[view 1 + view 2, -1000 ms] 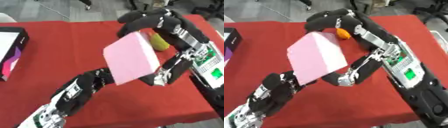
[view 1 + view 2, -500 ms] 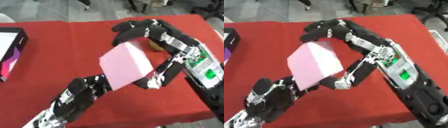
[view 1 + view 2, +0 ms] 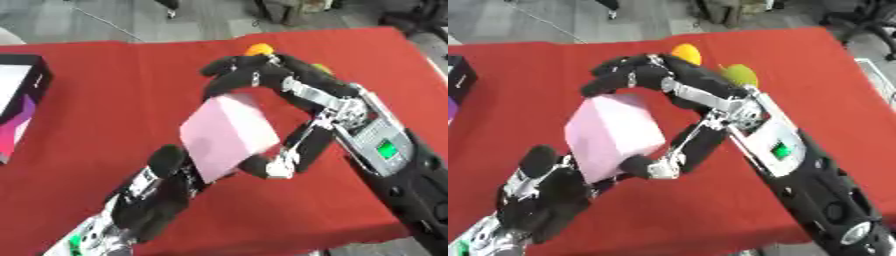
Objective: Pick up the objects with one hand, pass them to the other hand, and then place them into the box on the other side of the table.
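Two hands meet on one object here. Our right hand (image 3: 289, 105) arches over the pink box (image 3: 229, 134), its fingers curled across the top edge and its thumb pressed in from below on the right side, so it is gripping the box. Our left hand (image 3: 162, 187) comes up from the lower left and sits at the box's lower corner; we cannot tell whether its fingers are closed on it or already letting go. The box itself is lifted off the red table (image 3: 105, 90), tilted, between both hands near the middle of the view.

We judge this to be the handover step, with both hands touching the box. Behind the right hand lie an orange object (image 3: 686, 52) and a yellow-green one (image 3: 739, 74), apparently waiting their turn. A black box with a white and purple inside (image 3: 19, 102) sits at the far left edge.

Next, one hand must release cleanly while the other keeps hold, then carry the pink box to the receiving box.
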Controlling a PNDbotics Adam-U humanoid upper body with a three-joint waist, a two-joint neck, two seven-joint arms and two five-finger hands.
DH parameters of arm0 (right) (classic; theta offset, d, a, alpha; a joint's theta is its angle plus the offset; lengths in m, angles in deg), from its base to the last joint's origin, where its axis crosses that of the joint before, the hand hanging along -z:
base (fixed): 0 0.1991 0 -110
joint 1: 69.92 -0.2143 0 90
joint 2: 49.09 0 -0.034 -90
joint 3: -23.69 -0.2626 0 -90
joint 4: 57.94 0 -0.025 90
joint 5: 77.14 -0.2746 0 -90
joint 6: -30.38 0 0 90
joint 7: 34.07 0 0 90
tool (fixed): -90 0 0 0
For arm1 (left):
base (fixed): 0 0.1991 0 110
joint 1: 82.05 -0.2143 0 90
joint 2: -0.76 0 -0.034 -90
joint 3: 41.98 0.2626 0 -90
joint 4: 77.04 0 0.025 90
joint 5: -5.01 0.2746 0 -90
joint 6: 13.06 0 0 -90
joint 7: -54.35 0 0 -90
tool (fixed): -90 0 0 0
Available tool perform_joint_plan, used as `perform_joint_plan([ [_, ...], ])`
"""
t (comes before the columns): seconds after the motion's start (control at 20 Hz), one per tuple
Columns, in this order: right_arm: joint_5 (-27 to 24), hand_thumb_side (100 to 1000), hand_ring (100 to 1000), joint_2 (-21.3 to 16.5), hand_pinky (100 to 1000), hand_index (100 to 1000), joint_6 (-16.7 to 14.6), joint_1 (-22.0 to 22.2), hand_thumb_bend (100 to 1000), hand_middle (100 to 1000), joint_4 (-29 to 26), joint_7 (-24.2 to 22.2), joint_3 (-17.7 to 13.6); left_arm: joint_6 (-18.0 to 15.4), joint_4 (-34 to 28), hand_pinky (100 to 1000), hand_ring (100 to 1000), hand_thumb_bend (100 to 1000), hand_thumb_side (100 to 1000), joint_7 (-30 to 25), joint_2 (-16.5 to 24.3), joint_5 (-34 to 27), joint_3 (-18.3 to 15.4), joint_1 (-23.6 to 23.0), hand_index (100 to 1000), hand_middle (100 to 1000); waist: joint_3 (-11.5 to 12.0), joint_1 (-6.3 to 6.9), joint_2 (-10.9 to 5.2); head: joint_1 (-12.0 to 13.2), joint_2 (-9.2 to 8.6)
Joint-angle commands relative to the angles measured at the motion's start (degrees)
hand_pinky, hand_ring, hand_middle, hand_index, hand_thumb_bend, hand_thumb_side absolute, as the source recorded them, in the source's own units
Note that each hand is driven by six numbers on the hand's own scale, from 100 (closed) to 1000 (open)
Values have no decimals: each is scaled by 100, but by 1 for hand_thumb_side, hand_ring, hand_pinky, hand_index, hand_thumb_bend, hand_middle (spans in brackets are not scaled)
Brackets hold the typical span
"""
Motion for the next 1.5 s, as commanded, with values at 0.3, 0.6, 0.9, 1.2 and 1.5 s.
perform_joint_plan([
  [0.3, 144, 328, 699, 117, 883, 873, 114, -124, 100, 408, 22, 106, 51, 309, -106, 990, 904, 598, 705, 1044, -252, -359, 85, 311, 691, 882, 0, -22, -68, 0, -13],
  [0.6, 172, 334, 699, 172, 889, 872, 126, -117, 100, 405, 109, 68, 95, 243, -106, 982, 890, 595, 675, 1217, -384, -596, 138, 426, 686, 861, -7, -24, -75, -7, -13],
  [0.9, 190, 342, 699, 221, 895, 870, 106, -114, 100, 403, 213, -20, 143, 152, -106, 953, 803, 529, 596, 1216, -500, -827, 176, 517, 664, 761, -12, -29, -78, -16, -13],
  [1.2, 190, 362, 707, 242, 907, 871, 115, -88, 100, 411, 294, -93, 167, 21, -106, 917, 602, 301, 470, 1304, -563, -1060, 190, 559, 515, 556, -19, -32, -79, -15, -13],
  [1.5, 187, 381, 744, 258, 920, 890, 131, -51, 100, 498, 276, -300, 143, 19, -106, 883, 415, 100, 424, 1422, -556, -1140, 206, 552, 375, 313, -37, -25, -77, -4, -13],
])
